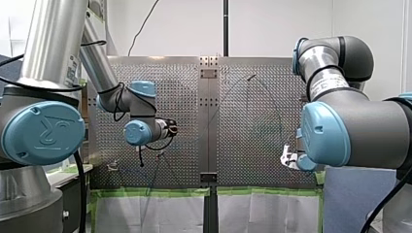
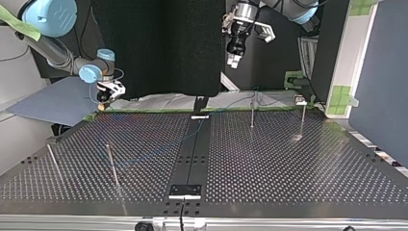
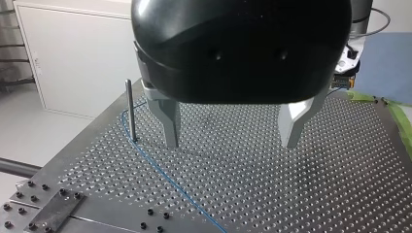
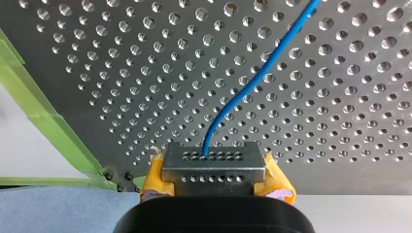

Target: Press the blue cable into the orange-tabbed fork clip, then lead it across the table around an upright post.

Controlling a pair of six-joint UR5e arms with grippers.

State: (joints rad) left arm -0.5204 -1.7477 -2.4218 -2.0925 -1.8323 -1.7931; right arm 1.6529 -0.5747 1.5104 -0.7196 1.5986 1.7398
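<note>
Where the perforated table [image 3: 291, 194] meets its green-taped [image 4: 43, 121] corner on the right arm's side, you will find the right gripper [image 4: 214, 166] low over the surface. Its yellow pads [image 4: 277, 182] are drawn in on either side of a small drilled metal block. The blue cable [image 4: 252, 82] comes out of that block's upper face, so the gripper is pinching the cable at its end. From there the cable runs away from the gripper over the holes in a gentle S-curve. The top view confirms the position: the right gripper [image 2: 103, 98] sits at the far left corner of the table.

The left gripper [image 3: 232, 141] hangs above the table, well apart from the right one. Its metal fingers [image 3: 170, 121] are spread wide with nothing between them, and neither fingertip touches the surface. In the top view the left gripper [image 2: 234, 60] is raised high beyond the table's far edge.

Beside the left gripper's fingers an upright post [image 3: 129, 109] stands in the table. The blue cable [image 3: 165, 174] lies flat on the surface and passes the foot of this post, touching it or just beside it. You cannot tell from these views whether it wraps around. From the post it runs on in a long diagonal toward the centre seam of the table.
</note>
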